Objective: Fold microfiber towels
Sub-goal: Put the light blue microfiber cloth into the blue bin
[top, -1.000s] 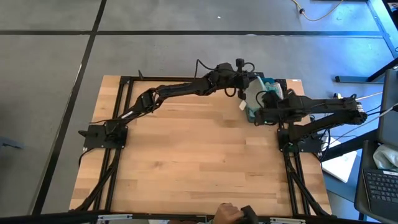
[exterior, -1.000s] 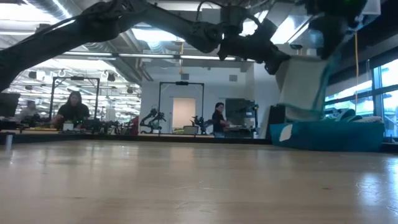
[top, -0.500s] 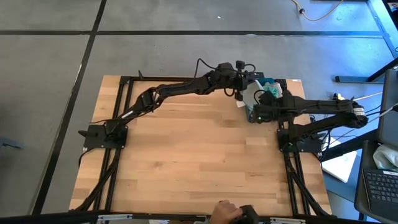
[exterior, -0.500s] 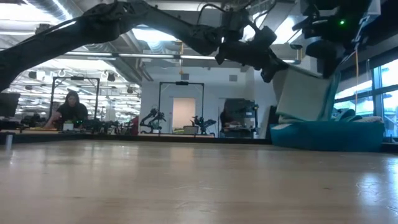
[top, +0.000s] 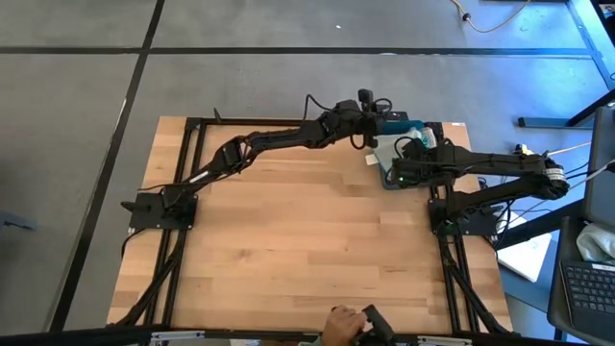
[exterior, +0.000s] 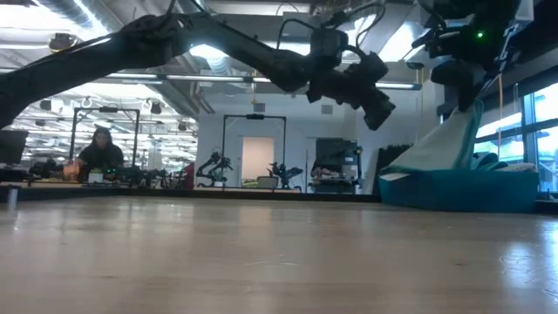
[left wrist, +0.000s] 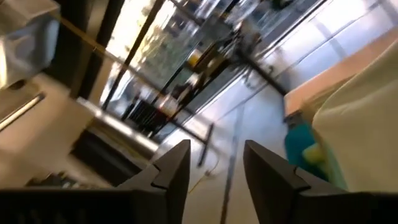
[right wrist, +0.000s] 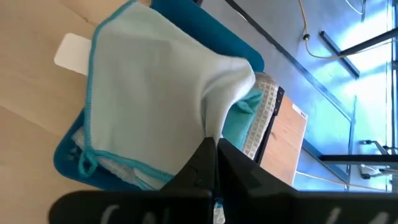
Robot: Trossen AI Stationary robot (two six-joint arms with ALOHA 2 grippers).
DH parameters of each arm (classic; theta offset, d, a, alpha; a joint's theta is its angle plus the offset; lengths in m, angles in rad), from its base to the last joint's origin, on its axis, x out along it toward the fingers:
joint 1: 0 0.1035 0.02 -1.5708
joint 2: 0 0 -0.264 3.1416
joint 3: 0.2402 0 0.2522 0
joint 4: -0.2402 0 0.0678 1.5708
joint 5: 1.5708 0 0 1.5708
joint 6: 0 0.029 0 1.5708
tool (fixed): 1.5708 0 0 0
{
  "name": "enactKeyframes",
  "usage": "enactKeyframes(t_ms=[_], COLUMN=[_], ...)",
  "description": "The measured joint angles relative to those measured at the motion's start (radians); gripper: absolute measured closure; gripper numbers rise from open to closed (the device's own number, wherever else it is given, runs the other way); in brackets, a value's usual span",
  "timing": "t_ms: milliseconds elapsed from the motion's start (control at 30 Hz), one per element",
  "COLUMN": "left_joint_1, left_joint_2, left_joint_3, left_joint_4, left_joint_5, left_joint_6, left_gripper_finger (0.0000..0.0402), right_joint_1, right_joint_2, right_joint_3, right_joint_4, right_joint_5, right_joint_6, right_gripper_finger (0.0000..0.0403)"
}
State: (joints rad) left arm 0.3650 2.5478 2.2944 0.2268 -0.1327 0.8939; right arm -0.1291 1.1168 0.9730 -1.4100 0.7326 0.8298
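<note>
A pale grey-green microfiber towel (right wrist: 149,93) with teal stitched edges hangs from my right gripper (right wrist: 209,146), which is shut on it above the blue tray (exterior: 453,190) at the table's far right. In the low view the towel (exterior: 436,148) slopes from that gripper down onto the tray. More towels (right wrist: 242,121) lie in the tray. My left gripper (left wrist: 217,158) stands open and level just left of the towel (top: 386,152), with nothing between its fingers; it also shows in the low view (exterior: 377,103). My right gripper pinches a gathered part of the towel (right wrist: 214,127) between its two fingers, slanting down from above. The cloth spreads out below the fingers. Its lower edge (right wrist: 118,163) rests on the tray and the towels in it, slack.
A small white label (right wrist: 71,50) shows on the wood beside the tray. The black frame rails (top: 288,122) run along the table's far edge and sides. A person's hand (top: 346,327) holds a device at the near edge. Bare wood (top: 307,231) fills the middle.
My left gripper has opened and let go of the towel. The side it held up has dropped, so the towel no longer hangs as a flat sheet between both grippers but slopes from my right gripper down onto the tray. My right gripper has sunk a little.
</note>
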Motion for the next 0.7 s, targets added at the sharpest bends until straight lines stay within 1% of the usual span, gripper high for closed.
enactKeyframes(t_ms=[100, 167, 233, 333, 367, 400, 500, 700], left_joint_1=[-0.018, -0.036, -0.057, -0.083, -0.089, -0.095, -0.104, -0.109], left_joint_2=[-0.008, -0.015, -0.031, -0.051, -0.057, -0.064, -0.078, -0.124], left_joint_3=[0.000, 0.000, 0.000, 0.001, 0.001, 0.001, 0.001, 0.000], left_joint_4=[-0.005, -0.009, -0.065, -0.159, -0.190, -0.235, -0.294, -0.411], left_joint_5=[-0.119, -0.205, -0.238, -0.220, -0.202, -0.192, -0.152, -0.140], left_joint_6=[-0.001, -0.002, -0.002, -0.057, -0.078, -0.099, -0.143, -0.184], left_gripper_finger=[0.0257, 0.0258, 0.0258, 0.0256, 0.0256, 0.0257, 0.0259, 0.0259], right_joint_1=[0.000, -0.007, -0.020, -0.026, -0.026, -0.027, -0.025, -0.024], right_joint_2=[0.000, 0.000, 0.000, 0.000, 0.001, 0.002, 0.000, 0.000], right_joint_3=[-0.025, -0.065, -0.119, -0.204, -0.214, -0.210, -0.184, -0.128], right_joint_4=[-0.011, -0.015, -0.013, -0.013, -0.015, -0.010, 0.000, -0.028], right_joint_5=[0.002, -0.019, -0.052, -0.056, -0.080, -0.099, -0.091, -0.133], right_joint_6=[0.028, 0.045, 0.061, 0.110, 0.112, 0.112, 0.129, 0.133], right_gripper_finger=[0.0395, 0.0395, 0.0395, 0.0392, 0.0390, 0.0385, 0.0368, 0.0323])
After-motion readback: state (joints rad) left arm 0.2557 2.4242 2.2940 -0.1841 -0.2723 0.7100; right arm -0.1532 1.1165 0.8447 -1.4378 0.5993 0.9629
